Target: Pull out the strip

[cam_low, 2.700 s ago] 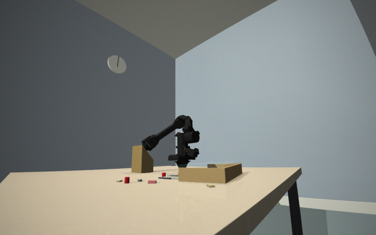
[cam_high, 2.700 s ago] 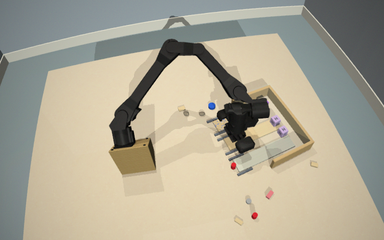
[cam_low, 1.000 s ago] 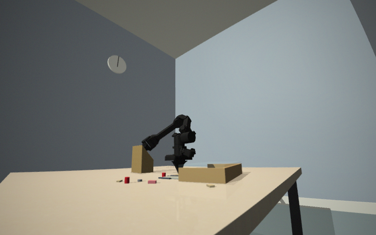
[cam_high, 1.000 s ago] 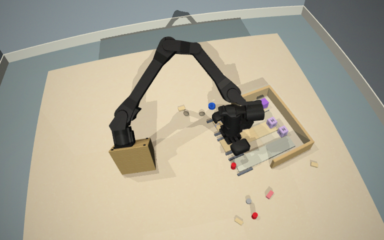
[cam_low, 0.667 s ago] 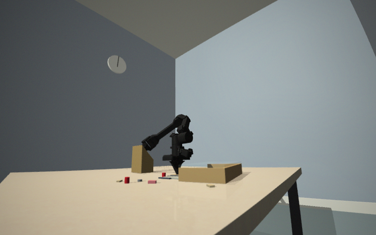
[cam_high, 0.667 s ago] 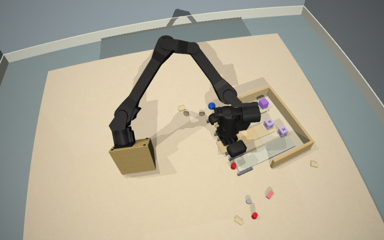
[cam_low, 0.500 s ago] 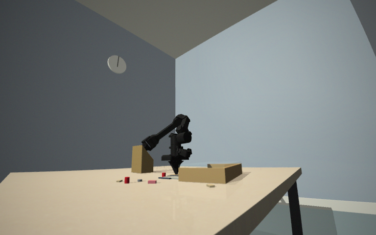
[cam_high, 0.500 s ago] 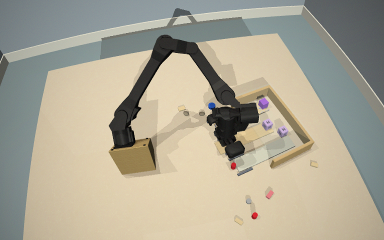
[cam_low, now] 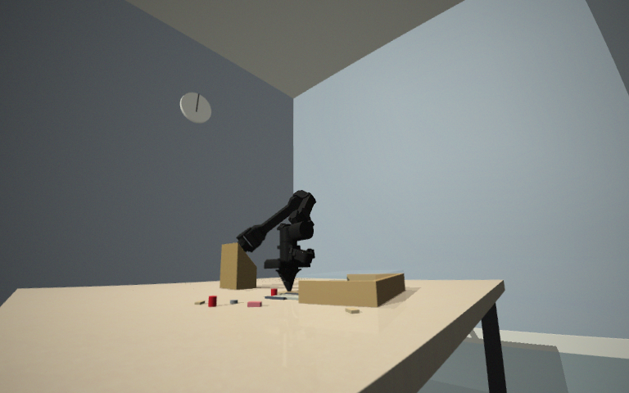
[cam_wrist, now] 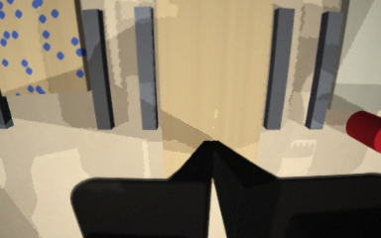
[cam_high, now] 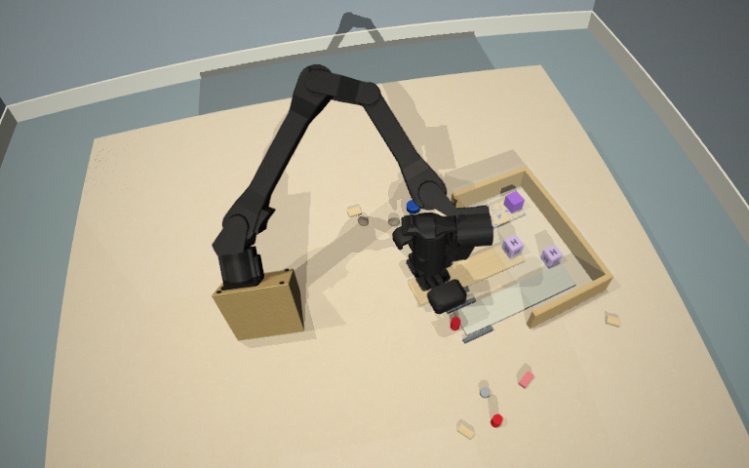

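Note:
A lavender cube marked H [cam_high: 512, 247] sits at the far end of the plain wooden strip [cam_high: 486, 268] [cam_wrist: 213, 64], seemingly on it. A second H cube [cam_high: 551, 256] stands near the far end of the pale green strip [cam_high: 513, 300] [cam_wrist: 367, 50]; its support is unclear. A plain purple cube [cam_high: 513, 202] is on the blue-patterned strip [cam_high: 508, 218] [cam_wrist: 64, 30]. My gripper [cam_low: 289, 291] [cam_wrist: 210, 148] is shut and empty, pointing down at the near part of the plain strip, past the rail ends. Whether the tips touch it is unclear; the top view hides them.
A wooden wall [cam_high: 569, 226] [cam_low: 338, 292] encloses the far ends of the strips. Grey rails [cam_wrist: 280, 69] flank the plain strip. A red cylinder [cam_high: 454, 324] [cam_wrist: 367, 130] stands by the pale strip's near end. A blue cylinder [cam_high: 413, 206] and a pink block [cam_high: 526, 378] lie outside.

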### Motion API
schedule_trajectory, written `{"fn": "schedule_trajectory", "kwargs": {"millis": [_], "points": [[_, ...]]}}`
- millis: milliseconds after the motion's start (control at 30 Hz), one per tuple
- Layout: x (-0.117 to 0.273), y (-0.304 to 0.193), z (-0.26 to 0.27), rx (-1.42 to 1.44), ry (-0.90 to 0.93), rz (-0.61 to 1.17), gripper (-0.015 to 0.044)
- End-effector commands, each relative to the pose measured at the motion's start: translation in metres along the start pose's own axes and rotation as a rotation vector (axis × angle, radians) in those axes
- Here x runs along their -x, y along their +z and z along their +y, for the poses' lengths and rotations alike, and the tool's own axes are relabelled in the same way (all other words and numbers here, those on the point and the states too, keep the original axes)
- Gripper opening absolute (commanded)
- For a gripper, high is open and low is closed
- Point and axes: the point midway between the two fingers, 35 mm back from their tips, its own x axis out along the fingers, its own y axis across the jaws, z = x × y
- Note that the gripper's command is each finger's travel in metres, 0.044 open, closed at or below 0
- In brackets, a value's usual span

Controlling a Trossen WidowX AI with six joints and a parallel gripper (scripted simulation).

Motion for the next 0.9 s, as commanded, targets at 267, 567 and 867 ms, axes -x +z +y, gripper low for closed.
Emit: {"fn": "schedule_trajectory", "kwargs": {"millis": [267, 567, 867], "points": [[-0.004, -0.024, 0.001, -0.007, 0.004, 0.018, 0.0], [-0.004, -0.038, 0.001, -0.008, 0.004, 0.018, 0.0], [-0.004, -0.052, 0.001, -0.009, 0.004, 0.019, 0.0]]}}
